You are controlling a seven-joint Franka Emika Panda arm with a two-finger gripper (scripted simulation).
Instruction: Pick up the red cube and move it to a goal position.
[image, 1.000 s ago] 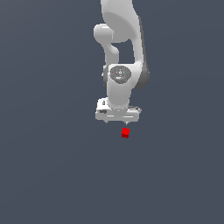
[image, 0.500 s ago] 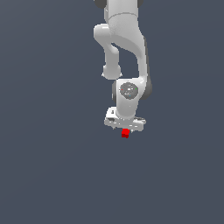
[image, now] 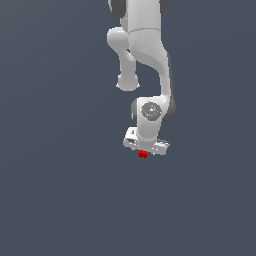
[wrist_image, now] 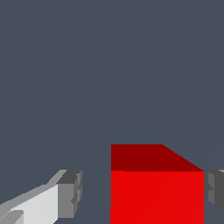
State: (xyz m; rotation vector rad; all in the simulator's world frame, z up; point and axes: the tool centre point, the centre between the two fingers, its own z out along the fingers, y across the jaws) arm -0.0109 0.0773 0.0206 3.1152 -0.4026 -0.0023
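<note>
— Cube first: where is it in the exterior view?

— The red cube [image: 143,154] sits just under the white gripper [image: 145,150], tucked against its lower edge. The arm [image: 146,60] reaches down over a bare grey floor [image: 55,200]. No goal marker shows anywhere.

— Is the hand shut on it?

— From out there I can't say; the fingers are too small to read. The wrist view helps. The cube [wrist_image: 156,192] fills the space between the two fingers, with one grey pad [wrist_image: 70,194] standing clear of its face — an open gap of floor between them — while the other pad [wrist_image: 215,192] lies right at the cube's opposite edge, possibly touching.

— So, apart?

— Apart, yes, straddling the cube but not clamped on it.

— Which step, then?

— My reading is the grasp itself: descent looks done, closing not yet made. The next move calls for bringing the fingers together evenly so the near pad doesn't shove the cube sideways, then lifting straight up before carrying it toward the goal.
</note>
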